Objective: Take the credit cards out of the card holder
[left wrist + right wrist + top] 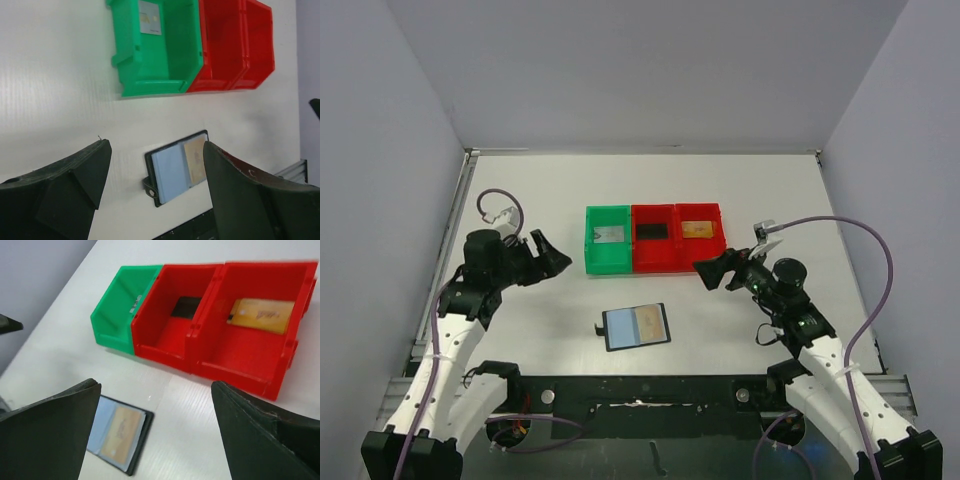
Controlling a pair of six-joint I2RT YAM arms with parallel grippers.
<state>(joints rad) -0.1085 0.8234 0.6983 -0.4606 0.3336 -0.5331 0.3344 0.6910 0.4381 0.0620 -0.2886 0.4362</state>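
White desk [740,190] bears the card holder [636,327], lying open: black rim, bluish pocket, tan card [651,321] showing. Both pairs of jaws stand open, empty.

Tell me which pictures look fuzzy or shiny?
Right wrist view: the black right pincer looms soft-edged up close, and the thin gold rectangular card looks blurred. Left wrist view: the bluish pocket of the flat black folding card holder gleams pale. Top view: evenly lit.
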